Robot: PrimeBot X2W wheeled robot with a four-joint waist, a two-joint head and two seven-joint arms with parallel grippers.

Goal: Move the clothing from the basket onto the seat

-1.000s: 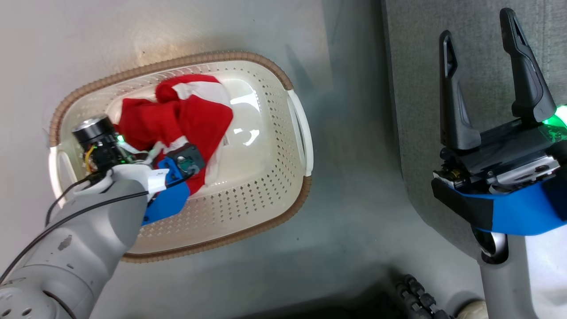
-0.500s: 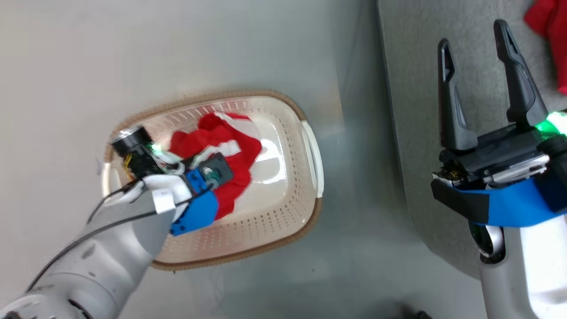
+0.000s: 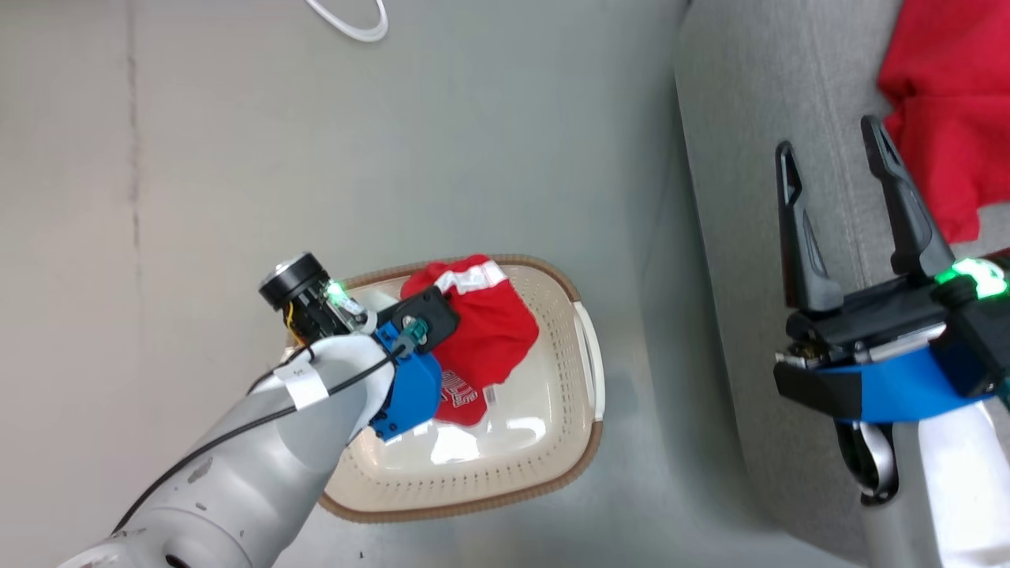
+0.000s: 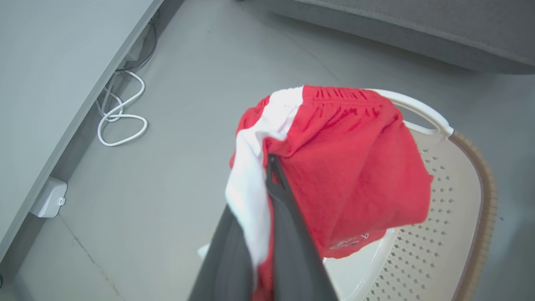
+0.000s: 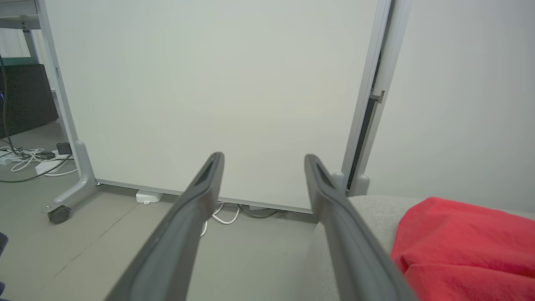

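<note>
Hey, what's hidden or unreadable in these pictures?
1. Head view: white lettering on the held garment, too small, partly behind the left arm's blue mount.
2. Head view: second garment on the seat, cut off by the top and right edges.
3. Left wrist view: much of the basket floor, behind the held garment.

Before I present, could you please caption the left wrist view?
Left gripper holds a red garment above the cream basket.

A looped white cable [image 4: 144,124] lies on the smooth grey floor [image 3: 473,158] near a castor-footed white partition [image 5: 209,83].
</note>
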